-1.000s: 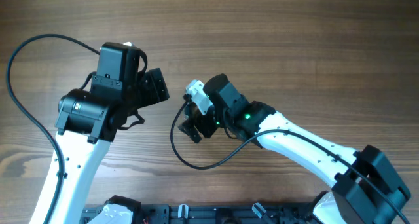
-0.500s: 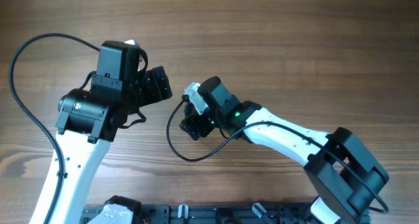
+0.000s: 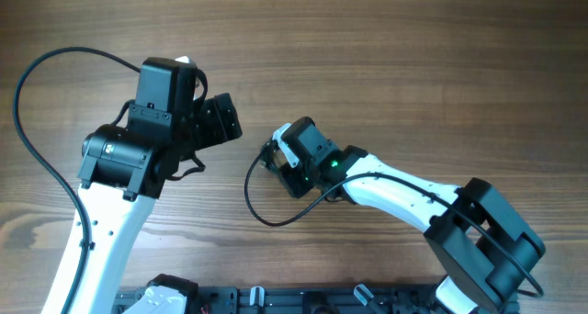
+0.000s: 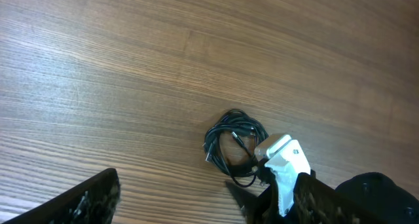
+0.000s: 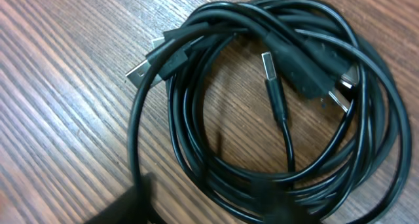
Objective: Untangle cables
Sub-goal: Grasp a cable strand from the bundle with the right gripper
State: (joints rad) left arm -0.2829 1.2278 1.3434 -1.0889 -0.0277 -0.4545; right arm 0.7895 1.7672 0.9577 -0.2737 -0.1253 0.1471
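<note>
Right gripper fingers spread, sitting over the edge of the tangled black USB cable coil on the wooden worktop. Left gripper fingers spread, clear of the coil.

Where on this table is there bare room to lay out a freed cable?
The table is bare along its far edge and over its right half, beyond the right gripper. The middle is crowded: the cable bundle lies below that gripper, close by the left gripper.
</note>
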